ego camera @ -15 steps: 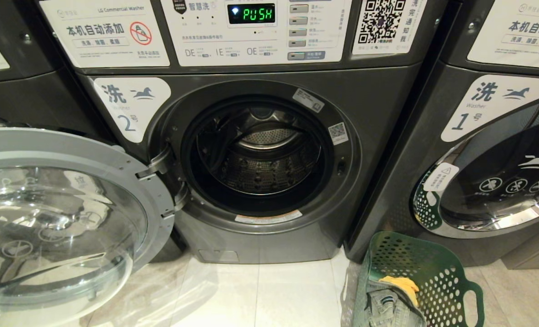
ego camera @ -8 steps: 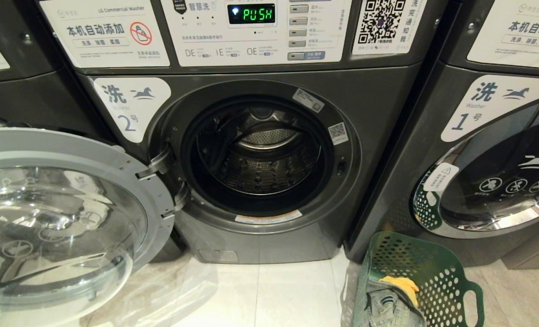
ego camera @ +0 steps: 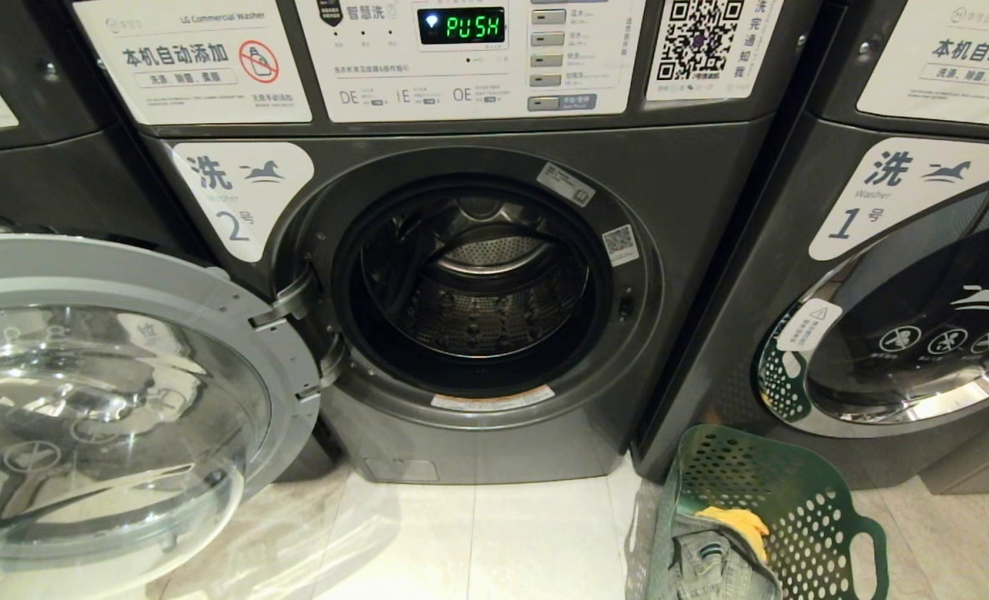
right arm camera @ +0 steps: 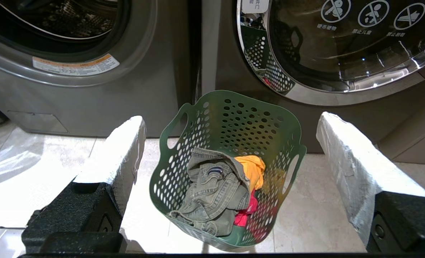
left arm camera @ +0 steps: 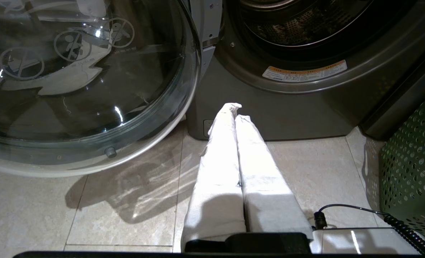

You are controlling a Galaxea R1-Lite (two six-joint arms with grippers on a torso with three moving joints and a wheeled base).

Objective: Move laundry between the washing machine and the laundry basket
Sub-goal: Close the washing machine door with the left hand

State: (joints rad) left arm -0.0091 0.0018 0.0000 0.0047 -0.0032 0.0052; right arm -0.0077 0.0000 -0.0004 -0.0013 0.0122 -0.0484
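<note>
Head view: washing machine point(ego camera: 477, 275) door open, laundry point(right arm camera: 216, 190) in laundry basket point(right arm camera: 230, 118), left end effector point(left arm camera: 233, 111) clenched, right end effector point(right arm camera: 230, 125) released.

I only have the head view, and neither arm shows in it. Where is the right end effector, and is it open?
Observer: The right end effector is open, facing the laundry basket, which shows between its fingers, untouched.
Operator: And the left?
Observer: The left end effector is shut and empty, pointing at the base of the washing machine, beside its open door.
Operator: Anything under the jeans?
Observer: Yes, a red garment lies below the jeans, beside the yellow-orange one.
</note>
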